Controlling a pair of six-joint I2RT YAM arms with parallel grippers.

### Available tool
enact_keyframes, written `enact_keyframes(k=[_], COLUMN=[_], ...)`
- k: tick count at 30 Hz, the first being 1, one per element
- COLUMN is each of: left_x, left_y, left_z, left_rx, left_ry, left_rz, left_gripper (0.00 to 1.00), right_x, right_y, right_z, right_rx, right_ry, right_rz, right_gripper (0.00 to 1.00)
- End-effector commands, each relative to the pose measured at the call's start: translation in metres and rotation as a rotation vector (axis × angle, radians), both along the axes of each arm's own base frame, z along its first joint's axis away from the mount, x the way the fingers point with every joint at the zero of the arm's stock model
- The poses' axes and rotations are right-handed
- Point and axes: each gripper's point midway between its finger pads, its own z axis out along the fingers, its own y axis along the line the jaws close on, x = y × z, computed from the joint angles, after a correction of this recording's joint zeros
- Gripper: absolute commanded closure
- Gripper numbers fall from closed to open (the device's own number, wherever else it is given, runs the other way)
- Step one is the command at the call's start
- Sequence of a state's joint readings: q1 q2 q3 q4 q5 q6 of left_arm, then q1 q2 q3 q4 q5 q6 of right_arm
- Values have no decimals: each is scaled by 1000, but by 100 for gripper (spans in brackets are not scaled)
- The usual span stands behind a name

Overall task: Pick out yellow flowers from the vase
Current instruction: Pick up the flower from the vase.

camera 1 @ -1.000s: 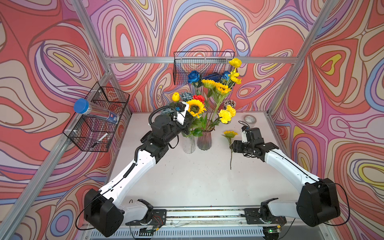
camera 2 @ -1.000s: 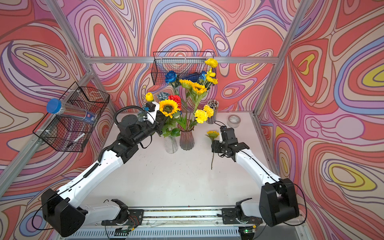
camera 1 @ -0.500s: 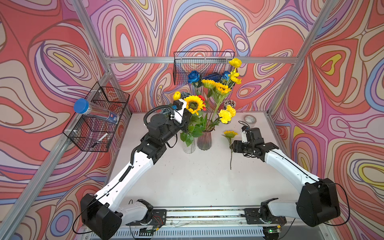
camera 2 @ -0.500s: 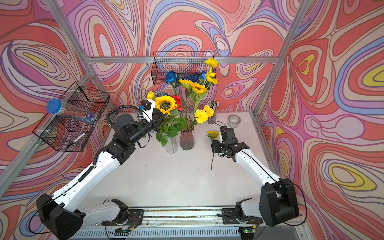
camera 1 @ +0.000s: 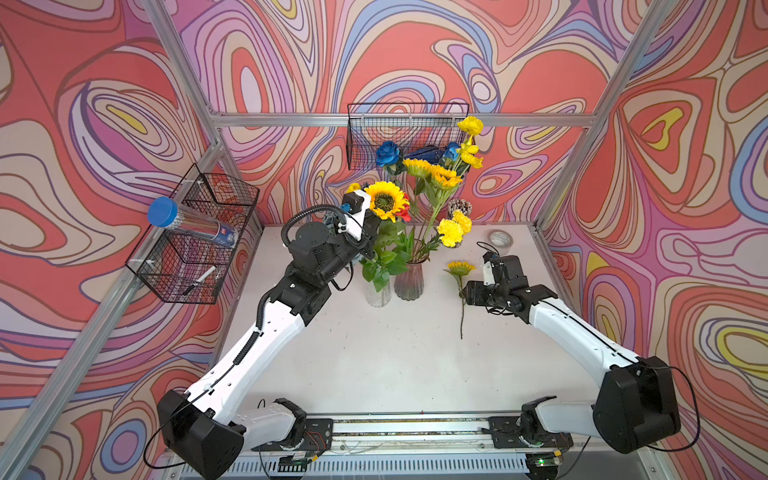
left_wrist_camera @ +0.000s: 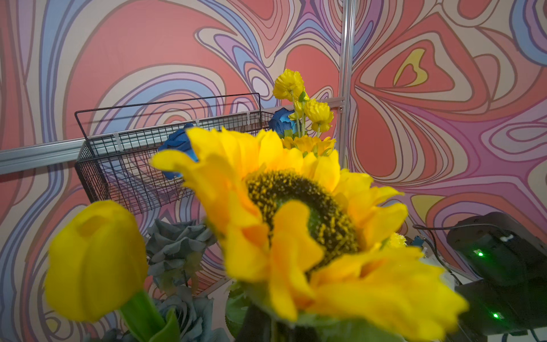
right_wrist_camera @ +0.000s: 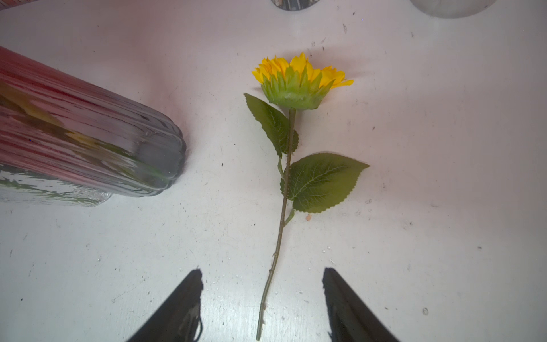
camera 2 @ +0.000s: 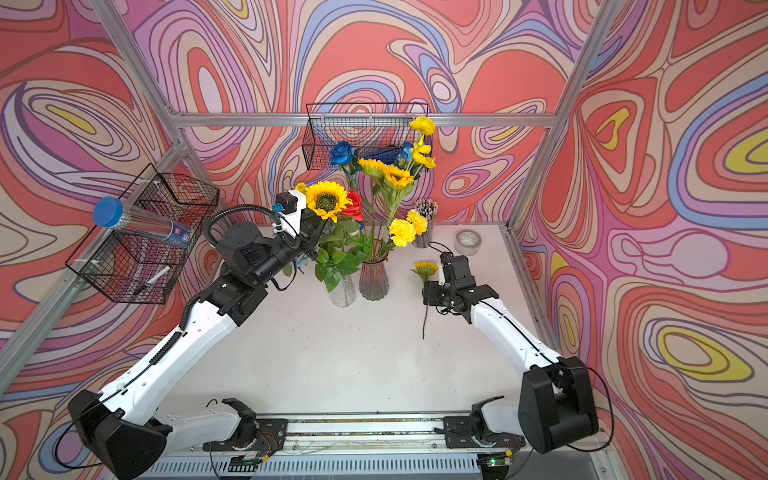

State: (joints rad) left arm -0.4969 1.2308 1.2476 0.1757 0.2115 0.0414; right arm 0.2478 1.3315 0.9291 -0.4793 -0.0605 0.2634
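My left gripper [camera 1: 367,246] is shut on the stem of a large dark-centred sunflower [camera 1: 385,200], held high over the clear glass vase [camera 1: 378,293]. Its head fills the left wrist view [left_wrist_camera: 299,219] and hides the fingers. Whether the stem end is still inside the vase I cannot tell. A yellow tulip [left_wrist_camera: 94,260] stands beside it. More yellow sunflowers [camera 1: 436,174] and carnations [camera 1: 451,230] stand in the ribbed vase [camera 1: 408,282]. A small sunflower [right_wrist_camera: 299,80] lies on the table, and my right gripper [right_wrist_camera: 262,275] hovers open over its stem end.
Blue roses [camera 1: 387,153] and a red rose [camera 1: 405,212] share the vases. A tape roll [camera 1: 500,240] and a cup of pencils [camera 1: 460,206] sit at the back right. Wire baskets hang on the back wall [camera 1: 407,133] and the left wall [camera 1: 195,237].
My left gripper has risen, lifting the large sunflower with it. The right arm has not moved.
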Motion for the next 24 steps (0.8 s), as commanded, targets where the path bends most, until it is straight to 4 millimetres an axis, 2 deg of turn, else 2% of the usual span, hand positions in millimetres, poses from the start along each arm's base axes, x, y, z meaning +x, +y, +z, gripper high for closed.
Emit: enact_keyframes(k=[1,10,16,21,24], left_x=[-16,-47,-76,-98,-110], left_y=[2,8,11,7,0], left_z=[28,71,94,95,93], left_rx=[-15,-70,-114,-141,-152], left_ry=[-54,-129,-147,-95,-49], left_rz=[-33,-91,-165,-266,-348], left_gripper=[95,97,98,99,99], right_x=[2,2,2,-1,-5], right_y=[0,1,-2,-6,-5], right_z=[6,8,19,42,63], right_rx=[6,11,6,12,35], right_ry=[-17,-24,-65,-155,-242], right_rz=[3,6,-3,-11,5], right_gripper=[32,32,32,32,32])
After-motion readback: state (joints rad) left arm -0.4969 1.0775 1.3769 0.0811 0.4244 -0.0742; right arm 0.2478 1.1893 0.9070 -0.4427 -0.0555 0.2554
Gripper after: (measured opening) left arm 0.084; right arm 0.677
